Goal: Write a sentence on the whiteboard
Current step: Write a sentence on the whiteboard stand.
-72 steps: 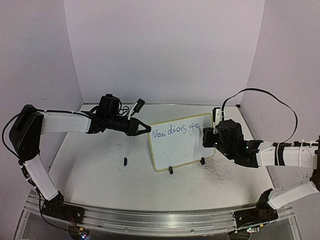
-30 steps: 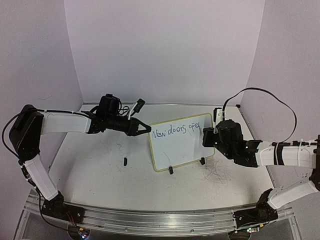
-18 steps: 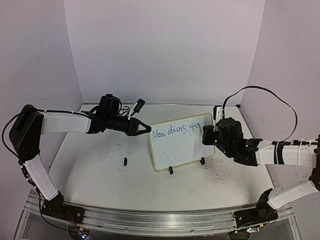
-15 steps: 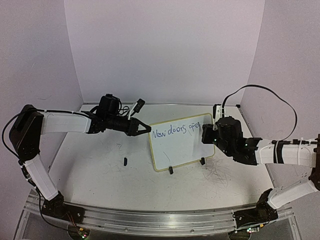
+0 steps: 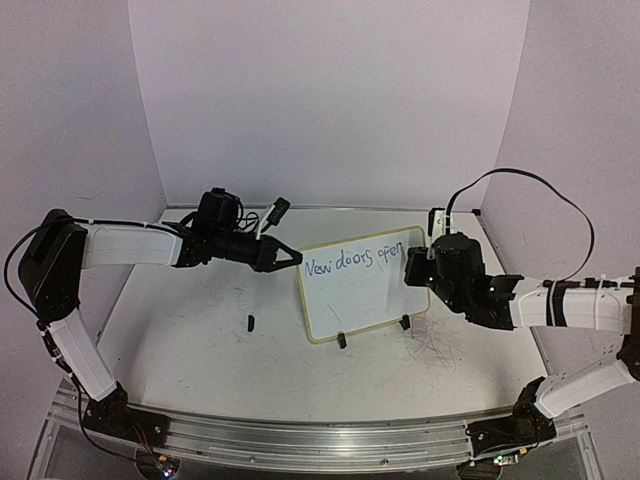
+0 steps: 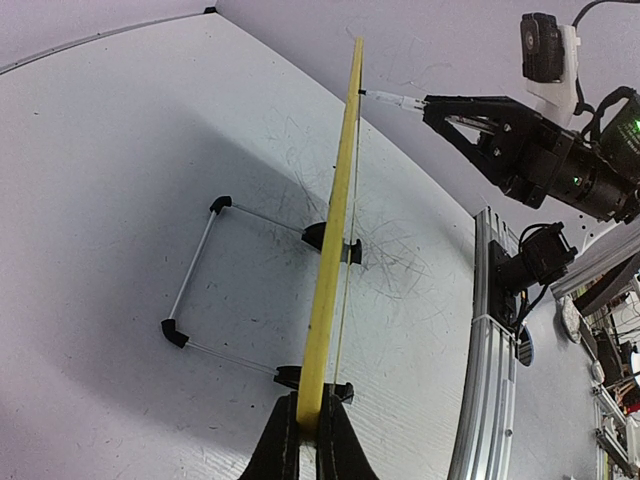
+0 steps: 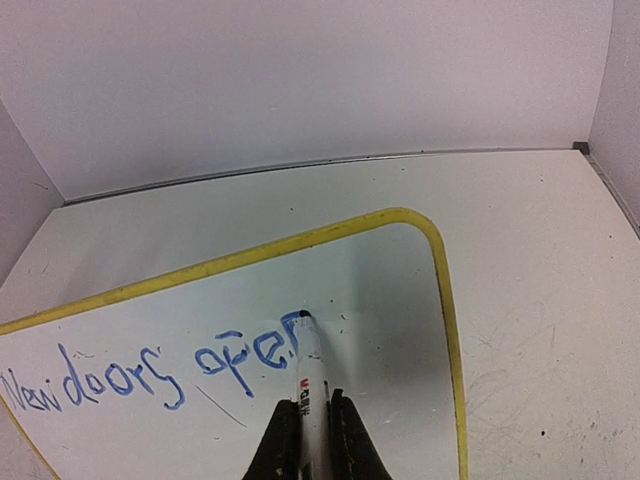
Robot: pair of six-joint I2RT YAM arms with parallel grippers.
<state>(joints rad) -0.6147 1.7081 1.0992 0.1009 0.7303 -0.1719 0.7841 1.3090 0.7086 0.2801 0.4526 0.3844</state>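
Observation:
The whiteboard (image 5: 360,290) stands tilted on two black feet at the table's middle. Blue script on it reads "New doors open" (image 5: 360,260), also in the right wrist view (image 7: 150,375). My left gripper (image 5: 290,258) is shut on the board's left edge, seen edge-on as a yellow strip (image 6: 330,240) between the jaws (image 6: 308,440). My right gripper (image 5: 412,272) is shut on a white marker (image 7: 312,380), its tip touching the board at the last letter. The marker tip also shows in the left wrist view (image 6: 385,97).
A small black cap (image 5: 250,322) lies on the table left of the board. Grey scribble marks (image 5: 435,345) cover the table at the right. The board's wire stand (image 6: 205,270) sticks out behind it. Purple walls close the back and sides.
My right gripper has shifted slightly up and right with the marker while adding the last letter. The left arm and the board have not moved.

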